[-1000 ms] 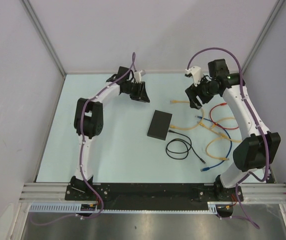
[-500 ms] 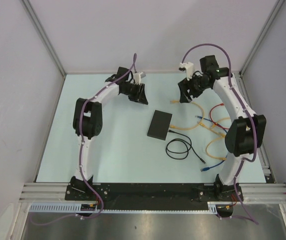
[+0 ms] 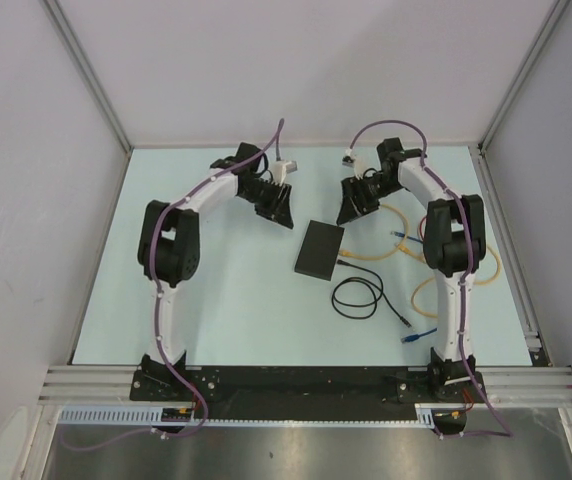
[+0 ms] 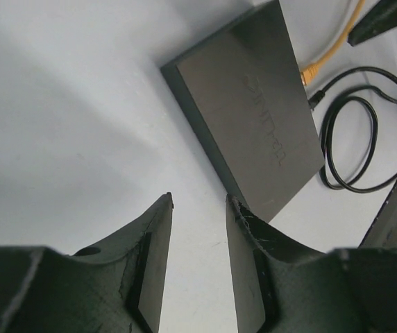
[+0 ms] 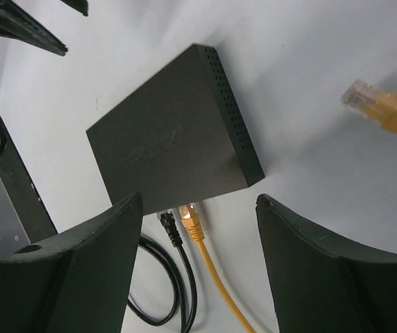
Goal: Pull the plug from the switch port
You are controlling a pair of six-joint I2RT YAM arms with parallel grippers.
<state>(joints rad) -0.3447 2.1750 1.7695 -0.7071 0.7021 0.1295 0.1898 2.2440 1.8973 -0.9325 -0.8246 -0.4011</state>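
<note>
Top external view shows the switch lying flat, yellow plug and black plug in its right side, left gripper narrowly parted and empty off its far-left corner, right gripper wide and empty off its far-right corner.

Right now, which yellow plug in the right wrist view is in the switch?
The lower yellow plug, at the switch's edge beside the black plug; the upper-right yellow plug lies loose, apart.

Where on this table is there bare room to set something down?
Bare: the table stretch between the left arm, the switch and the black cable coil. Crowded: right of the switch, yellow cables and a blue cable sprawl by the right arm.
</note>
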